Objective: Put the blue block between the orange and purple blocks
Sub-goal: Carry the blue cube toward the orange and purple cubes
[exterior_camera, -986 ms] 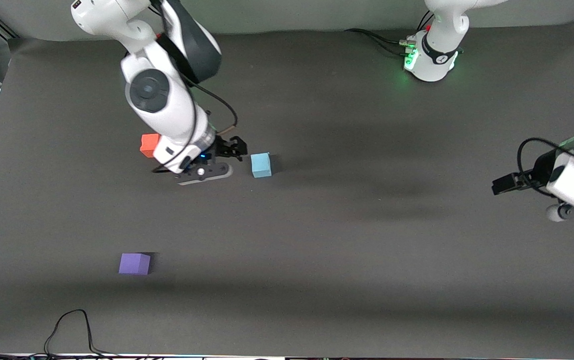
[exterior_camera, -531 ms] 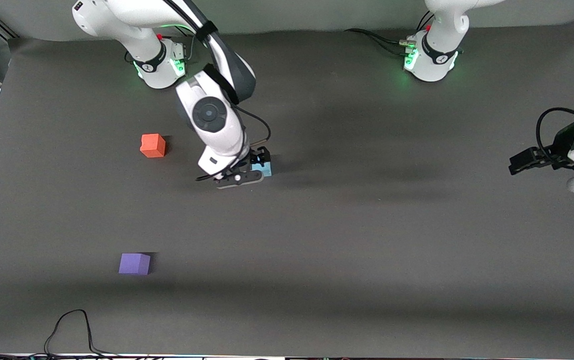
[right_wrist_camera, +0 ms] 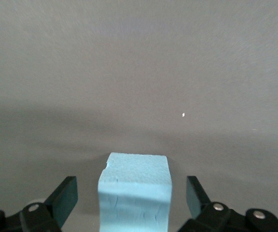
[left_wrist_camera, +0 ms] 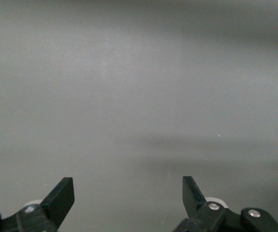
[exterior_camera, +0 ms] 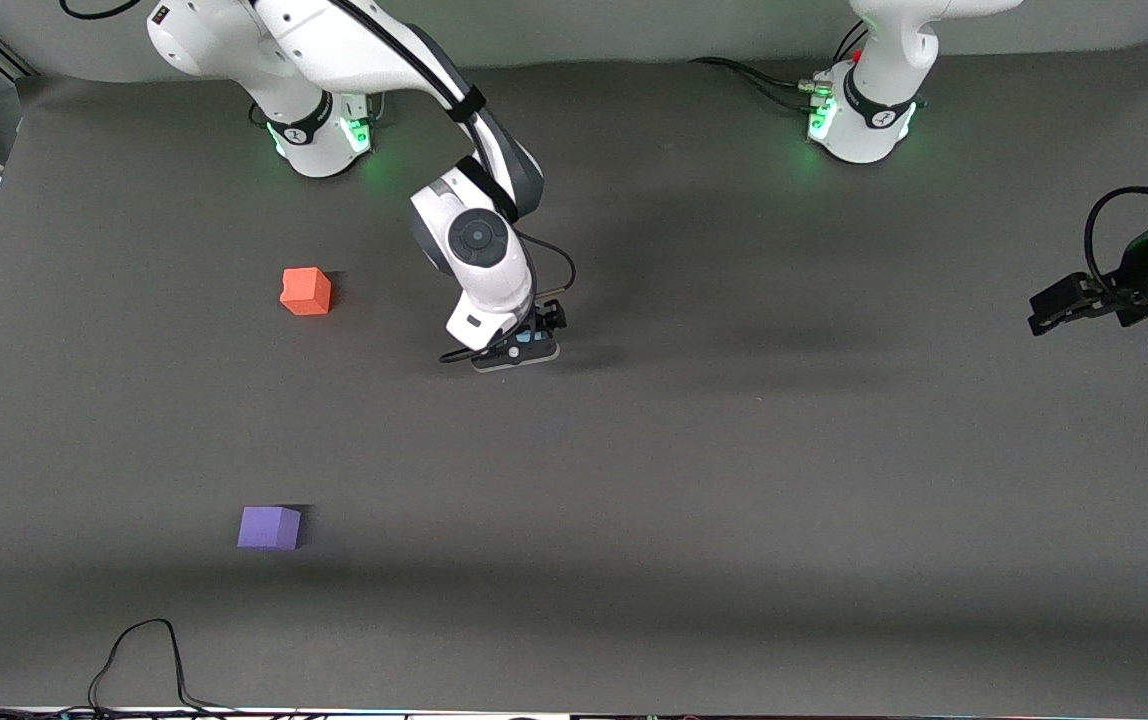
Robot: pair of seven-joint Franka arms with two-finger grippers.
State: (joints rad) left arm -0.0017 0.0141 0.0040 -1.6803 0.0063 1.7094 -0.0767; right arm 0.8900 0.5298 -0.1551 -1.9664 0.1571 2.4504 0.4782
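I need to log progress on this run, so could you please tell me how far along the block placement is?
Early stage. Nothing is placed yet: the matte orange-red cube and the violet-purple cube sit apart with bare mat between them. In hand: the right gripper is down around the light sky-blue foam cube, fingers open on either side, not touching. Left: grasping, carrying and placing. The left gripper waits, open.

White jointed arms (exterior_camera: 474,250), dark grey bands, black cables — green-lit bases (exterior_camera: 319,130), black screwed fingers (right_wrist_camera: 62,200).
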